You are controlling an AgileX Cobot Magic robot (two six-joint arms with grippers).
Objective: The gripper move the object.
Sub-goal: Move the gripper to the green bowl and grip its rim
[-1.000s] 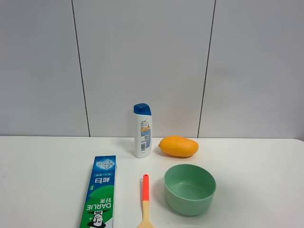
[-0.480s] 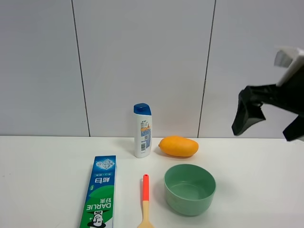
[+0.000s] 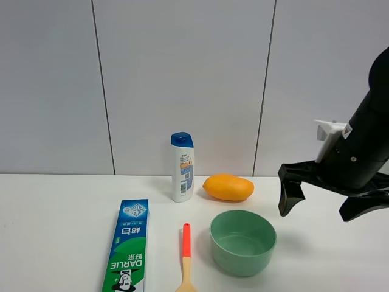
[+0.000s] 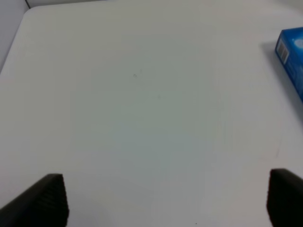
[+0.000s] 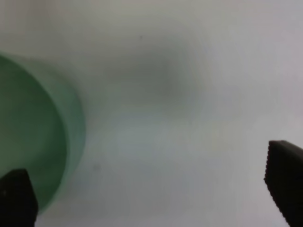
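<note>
The pale mint-green bowl [image 3: 243,242] stands on the white table, in front of the mango. My right gripper [image 3: 321,202] hangs open above the table just right of the bowl, its two black fingers spread wide. In the right wrist view the bowl [image 5: 33,142] lies blurred beside one fingertip [image 5: 16,197], and the right gripper [image 5: 151,189] is open and empty. My left gripper [image 4: 165,198] is open over bare table in the left wrist view and does not show in the exterior view.
An orange mango [image 3: 228,187] and a white shampoo bottle [image 3: 182,167] stand behind the bowl. A red-handled spoon [image 3: 186,255] and a green toothpaste box [image 3: 129,246] lie to its left; the box's blue end [image 4: 291,54] shows in the left wrist view.
My right arm has come in from the upper right and dropped down and left, from high above the table to just right of the bowl. The objects have not moved.
</note>
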